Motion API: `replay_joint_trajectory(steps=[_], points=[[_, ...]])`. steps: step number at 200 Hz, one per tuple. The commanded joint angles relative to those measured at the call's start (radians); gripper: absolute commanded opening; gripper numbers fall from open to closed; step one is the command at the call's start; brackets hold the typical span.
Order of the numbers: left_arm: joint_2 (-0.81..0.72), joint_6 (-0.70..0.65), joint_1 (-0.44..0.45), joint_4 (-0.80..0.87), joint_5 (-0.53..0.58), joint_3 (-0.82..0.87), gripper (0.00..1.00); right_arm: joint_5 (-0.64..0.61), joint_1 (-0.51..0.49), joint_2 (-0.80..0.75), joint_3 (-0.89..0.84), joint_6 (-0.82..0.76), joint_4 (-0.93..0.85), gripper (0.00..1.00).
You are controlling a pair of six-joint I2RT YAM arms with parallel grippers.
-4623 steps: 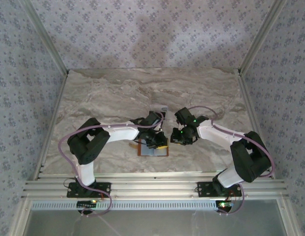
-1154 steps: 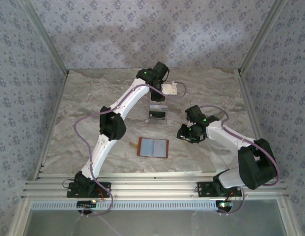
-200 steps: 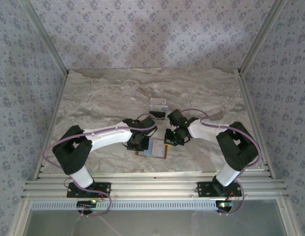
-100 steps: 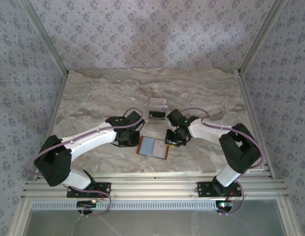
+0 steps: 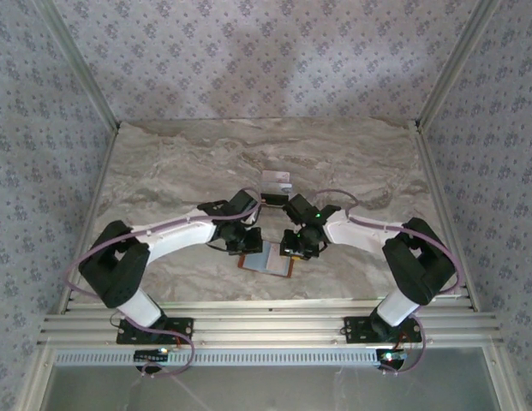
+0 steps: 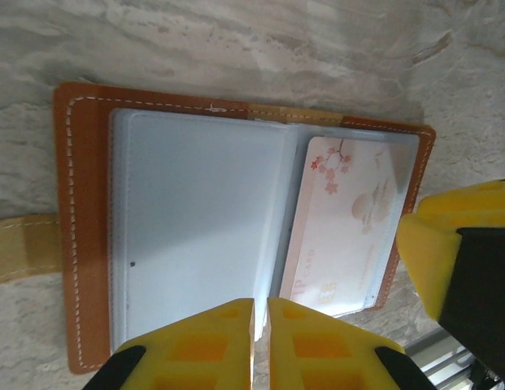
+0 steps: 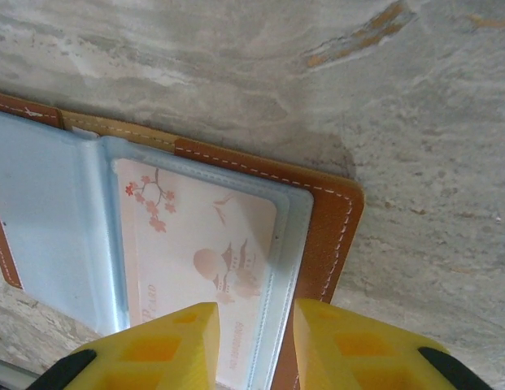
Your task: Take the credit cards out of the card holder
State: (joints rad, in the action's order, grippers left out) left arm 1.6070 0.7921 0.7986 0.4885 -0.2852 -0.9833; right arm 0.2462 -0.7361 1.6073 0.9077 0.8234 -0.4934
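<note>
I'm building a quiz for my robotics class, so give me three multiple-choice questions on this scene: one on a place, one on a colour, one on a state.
1. Where is the blossom-printed card?
A. in a clear sleeve of the card holder
B. loose beside the holder
C. leaning on the wall
2. What colour is the card holder's leather?
A. black
B. tan-brown
C. green
3. How does the card holder lie?
A. folded shut
B. on edge
C. opened flat
Answers: 1 A, the sleeve's rim overlaps it; 2 B, brown with pale stitching; 3 C, both panels face up on the table.
</note>
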Motion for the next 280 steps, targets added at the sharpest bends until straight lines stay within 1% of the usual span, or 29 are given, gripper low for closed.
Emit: replay_joint_trajectory(steps=[1,58,106,139,216,243,280], points=[[0.034,-0.018,-0.006,-0.025,-0.049,-0.063,0.13,-0.021,-0.012,0.032,0.020,0.025,-0.008,0.29],[0.095,-0.009,-0.006,-0.049,-0.115,-0.082,0.14,-0.028,-0.011,0.068,0.007,0.020,0.006,0.20],[0.150,-0.005,-0.007,-0.049,-0.133,-0.091,0.15,-0.028,-0.006,0.076,0.005,0.009,0.000,0.13],[0.169,0.014,-0.007,-0.081,-0.146,-0.075,0.15,-0.029,-0.002,0.069,0.002,0.004,-0.004,0.12],[0.168,-0.022,-0.005,0.013,-0.044,-0.081,0.15,-0.027,0.005,0.064,-0.006,0.001,-0.002,0.12],[0.175,-0.022,-0.005,0.005,-0.051,-0.076,0.15,-0.028,0.006,0.063,-0.006,0.002,-0.001,0.12],[0.193,-0.008,-0.005,-0.051,-0.104,-0.058,0.21,-0.027,0.005,0.063,-0.003,0.001,-0.003,0.12]])
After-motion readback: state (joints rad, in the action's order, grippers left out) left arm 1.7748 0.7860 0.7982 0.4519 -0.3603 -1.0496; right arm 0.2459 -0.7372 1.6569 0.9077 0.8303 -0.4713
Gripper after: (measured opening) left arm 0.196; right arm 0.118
